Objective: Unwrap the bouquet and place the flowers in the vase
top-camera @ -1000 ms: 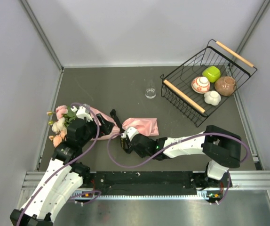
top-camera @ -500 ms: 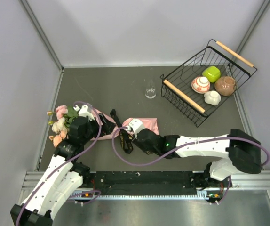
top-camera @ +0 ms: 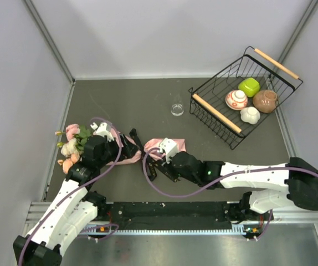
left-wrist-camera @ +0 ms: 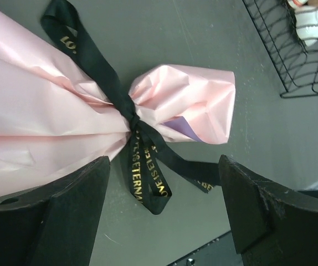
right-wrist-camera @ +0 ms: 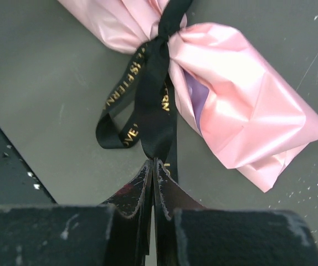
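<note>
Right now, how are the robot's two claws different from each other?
The left gripper is wide open; the right gripper is shut tight. The left gripper holds nothing and hangs above the pink paper, while the right gripper pinches the black ribbon. Both are black and near that ribbon.

Right gripper point(right-wrist-camera: 152, 164) went from partly open to closed and now pinches a black ribbon point(right-wrist-camera: 150, 77) tail. Right arm point(top-camera: 247, 176) stretched out, elbow swung right, and its wrist now covers part of the pink paper end point(top-camera: 154, 146). Left gripper point(top-camera: 129, 146) nudged slightly right.
</note>
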{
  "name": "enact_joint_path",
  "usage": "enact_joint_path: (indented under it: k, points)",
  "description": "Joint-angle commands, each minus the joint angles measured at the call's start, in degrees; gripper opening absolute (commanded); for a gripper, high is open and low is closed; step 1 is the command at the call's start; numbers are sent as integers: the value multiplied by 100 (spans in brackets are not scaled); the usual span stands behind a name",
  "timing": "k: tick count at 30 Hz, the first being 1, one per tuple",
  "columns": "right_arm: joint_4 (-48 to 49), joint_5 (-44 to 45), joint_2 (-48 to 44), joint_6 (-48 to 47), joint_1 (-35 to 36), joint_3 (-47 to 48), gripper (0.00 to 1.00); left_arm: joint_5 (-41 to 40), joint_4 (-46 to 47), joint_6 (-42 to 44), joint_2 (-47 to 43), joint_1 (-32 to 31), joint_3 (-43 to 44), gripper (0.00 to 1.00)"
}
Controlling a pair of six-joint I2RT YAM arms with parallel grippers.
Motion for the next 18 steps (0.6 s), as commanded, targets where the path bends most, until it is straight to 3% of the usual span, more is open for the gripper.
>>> enact_joint_path:
  k: [1,2,7,12,18]
  points:
    - [477,-107,-615,161,59,63,0,908,468,164,242,21,125,84]
    - [503,-133,-642,161,59,107,0,1477,539,147,382,21,134,84]
    - [732,-378,-449,187,-64,256,0,2711,768,-151,708,21,222,84]
    - [996,-468,-326,206,-152,265,0,2994,812,-626,630,30,29,83]
    - [1031,-485,-194,126,-161,292,0,2888,1293,-1899,489,30,-436,76]
